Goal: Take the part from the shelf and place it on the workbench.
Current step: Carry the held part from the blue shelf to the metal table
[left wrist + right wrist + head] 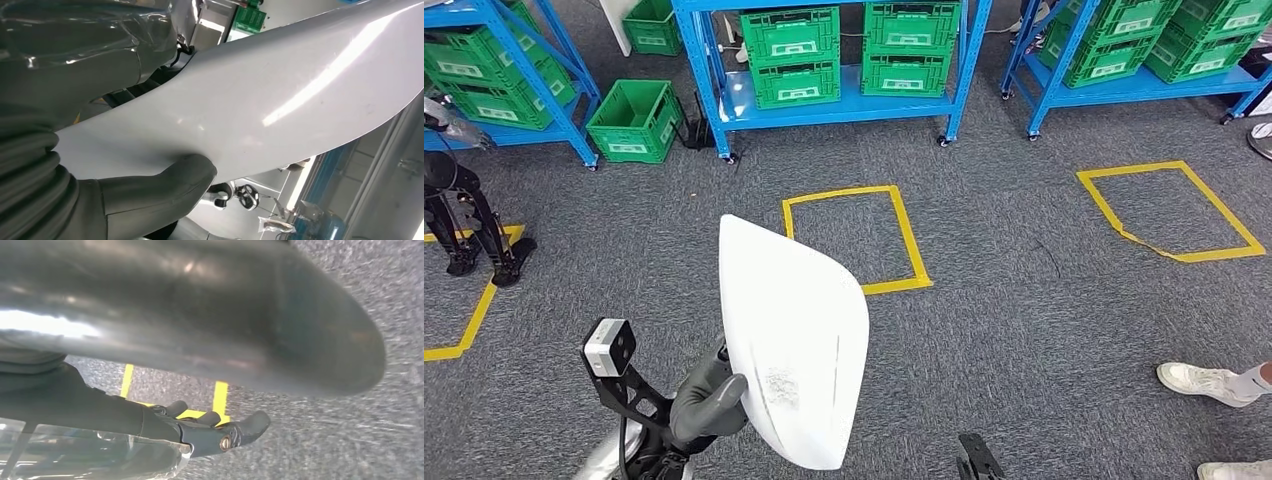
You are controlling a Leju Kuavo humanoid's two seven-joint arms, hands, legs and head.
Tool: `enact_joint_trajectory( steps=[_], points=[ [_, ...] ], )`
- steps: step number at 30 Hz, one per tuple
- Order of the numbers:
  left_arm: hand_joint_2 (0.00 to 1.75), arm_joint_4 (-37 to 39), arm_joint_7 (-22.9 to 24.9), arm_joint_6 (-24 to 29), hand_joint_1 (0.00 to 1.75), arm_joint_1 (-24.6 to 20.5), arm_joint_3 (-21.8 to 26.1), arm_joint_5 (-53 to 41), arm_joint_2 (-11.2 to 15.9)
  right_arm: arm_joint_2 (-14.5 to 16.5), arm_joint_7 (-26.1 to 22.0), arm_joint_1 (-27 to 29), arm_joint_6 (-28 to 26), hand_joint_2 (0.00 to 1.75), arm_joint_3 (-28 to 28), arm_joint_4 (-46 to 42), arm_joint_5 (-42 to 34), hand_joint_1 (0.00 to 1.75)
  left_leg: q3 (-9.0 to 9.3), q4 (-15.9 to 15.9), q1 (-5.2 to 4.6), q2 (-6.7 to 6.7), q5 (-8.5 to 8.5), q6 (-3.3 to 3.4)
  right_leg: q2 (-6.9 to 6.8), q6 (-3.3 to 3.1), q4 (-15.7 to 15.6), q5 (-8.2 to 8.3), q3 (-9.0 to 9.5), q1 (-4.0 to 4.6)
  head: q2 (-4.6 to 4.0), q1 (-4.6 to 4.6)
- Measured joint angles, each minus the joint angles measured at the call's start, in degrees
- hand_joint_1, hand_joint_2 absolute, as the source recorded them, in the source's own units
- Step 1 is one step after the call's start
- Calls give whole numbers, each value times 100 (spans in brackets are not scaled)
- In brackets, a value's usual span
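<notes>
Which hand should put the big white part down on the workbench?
The left hand, probably: its thumb already presses on the white part, gripping its edge. The right hand hangs over the carpet, holding nothing.

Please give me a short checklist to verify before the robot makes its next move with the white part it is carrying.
1. Part held: ok. The left hand grips the white part at its lower edge, thumb pressed on its face.
2. Second support: not ok. The right hand hangs over the carpet, not on the part.
3. Part off the shelf: ok. The blue shelf with green crates stands far ahead, apart from the part.
4. Workbench located: cannot tell. No view shows one.
5. Path ahead: ok. The carpet around the yellow tape square is free.
6. People nearby: not ok. A person's shoe stands near on the robot's right.
</notes>
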Motion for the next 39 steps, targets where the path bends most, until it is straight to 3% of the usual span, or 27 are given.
enact_joint_trajectory(
  steps=[1, 2, 3, 5, 6, 8, 11, 13, 15, 17, 18, 19, 20, 22, 24, 26, 28, 31, 32, 33, 34, 36, 37, 39],
  points=[
    [175, 0, 17, -8, 175, 11, -2, -5, -3, -5, -2, 15, 0, 0, -14, 1, 0, 0, -54, 10, -9, -1, 32, -4, 4, 8, 364, -152, -131, 0, 0, 2],
    [175, 0, 34, -16, 175, 19, -3, -12, -3, -9, -4, 32, 0, 0, -26, 1, 0, 0, -103, 25, -15, -2, 58, -10, 6, 39, 535, -219, -160, -1, 0, 2],
    [175, 0, 51, -21, 175, 23, -3, -16, -4, -10, -7, 46, 0, 0, -37, 1, 0, 0, -148, 49, -17, -3, 76, -19, 6, 87, 465, -199, -65, -5, 0, 2],
    [175, 0, 76, -30, 175, 25, -2, -21, -11, -15, -13, 56, 0, 0, -53, 1, 0, 0, -230, 141, -14, -3, 84, -46, 4, 183, -337, 6, 449, -23, 0, 4],
    [175, 0, 82, -33, 175, 26, 1, -22, -15, -16, -16, 56, 0, 0, -61, 1, 0, 0, -272, 196, -24, -4, 76, -66, 8, 187, -720, 97, 679, -20, 0, 4],
    [175, 0, 85, -40, 175, 31, 5, -21, -21, -16, -24, 61, 0, 0, -77, 1, 1, 0, -343, 293, -43, -4, 63, -110, 18, 104, -1078, 176, 867, -4, 0, -1],
    [175, -1, 87, -49, 175, 42, 11, -21, -20, -7, -27, 82, 2, 0, -85, 1, 9, 0, -392, 355, -30, -2, 53, -182, 36, -30, -1073, 236, 835, -9, 0, -1],
    [175, -3, 89, -49, 175, 44, 14, -25, -19, 0, -27, 81, 5, 0, -88, 1, 14, 0, -515, 661, 2, -9, -190, -256, 58, -100, -1085, 281, 822, -46, 0, -5],
    [175, -4, 94, -49, 175, 45, 13, -28, -18, 2, -27, 87, 9, 0, -89, 1, 15, 0, -805, 1395, 49, -16, -629, -337, 90, -136, -1081, 316, 781, -46, 0, -9],
    [175, -4, 102, -41, 175, 46, 9, -28, -18, 4, -27, 104, 13, 0, -92, 1, 13, 0, -1017, 1971, 89, -18, -847, -375, 144, -138, -1077, 345, 739, -41, 0, -9],
    [175, -4, 105, -37, 175, 47, 7, -28, -18, 4, -26, 112, 15, 0, -95, 1, 12, 0, -983, 1966, 102, -23, -796, -377, 180, -129, -1076, 357, 728, -40, 0, -9],
    [175, -4, 106, -33, 175, 46, 6, -28, -18, 5, -26, 117, 21, 0, -100, 1, 11, 0, -824, 1709, 112, -41, -638, -368, 226, -121, -1076, 367, 726, -40, 0, -9],
    [175, -4, 107, -31, 175, 45, 6, -28, -18, 9, -25, 118, 28, 0, -108, 1, 11, 0, -587, 1287, 118, -113, -432, -346, 277, -107, -1077, 377, 727, -42, 0, -9],
    [175, -5, 107, -31, 175, 42, 7, -27, -15, 23, -25, 107, 44, 0, -124, 1, 11, 0, -191, 561, 121, -322, -191, -288, 378, -57, -1078, 408, 705, -40, 0, -5],
    [175, -7, 109, -31, 175, 39, 8, -27, -9, 31, -25, 99, 56, 0, -139, 1, 11, 0, -99, 352, 101, -399, -189, -244, 472, 21, -1085, 458, 650, -51, 0, -7],
    [175, -27, 113, -32, 175, 34, 7, -27, -8, 28, -25, 116, 63, 0, -153, 1, 10, 0, -99, 282, 92, -282, -146, -193, 534, 95, -1101, 497, 599, -62, 0, -10],
    [175, -50, 113, -34, 175, 25, 6, -26, -19, 24, -25, 126, 65, 0, -167, 1, 8, 0, -81, 174, 100, -151, -66, -118, 391, 88, -879, 373, 453, -40, 0, 2],
    [175, -53, 118, -35, 175, 26, 3, -25, -28, 14, -25, 114, 66, 0, -180, 1, 0, 0, -118, 133, 60, 52, -17, -63, 131, 13, 208, -105, -60, -16, 0, 11],
    [175, -52, 121, -35, 175, 30, 1, -26, -28, 11, -25, 122, 66, 0, -182, 1, -4, 0, -134, 139, 41, 119, -13, -58, 108, 27, 479, -191, -169, -15, 0, 10],
    [175, -52, 124, -36, 175, 33, -2, -26, -28, 7, -25, 135, 67, 0, -183, 2, -7, 0, -146, 146, 24, 183, -11, -54, 90, 59, 543, -195, -167, -15, 0, 10],
    [175, -52, 125, -36, 175, 34, -3, -26, -30, 3, -25, 147, 67, 0, -184, 2, -9, 0, -152, 158, 13, 245, -11, -55, 62, 103, 347, -111, -33, -15, 0, 10],
    [175, -53, 127, -36, 175, 33, -2, -26, -31, -9, -25, 153, 68, 0, -186, 2, -9, 0, -158, 196, -8, 356, -26, -75, -114, 146, -498, 150, 457, 0, 0, 10],
    [175, -54, 129, -37, 175, 32, -2, -26, -32, -15, -26, 149, 68, 0, -188, 1, -9, 0, -166, 223, -25, 404, -39, -95, -204, 129, -857, 252, 655, 14, 0, 8],
    [175, -57, 133, -42, 175, 31, -1, -26, -32, -20, -27, 146, 68, 0, -191, 1, -10, 0, -185, 259, -51, 484, -52, -141, -275, 47, -1126, 323, 782, 44, 0, 6]
  ],
)
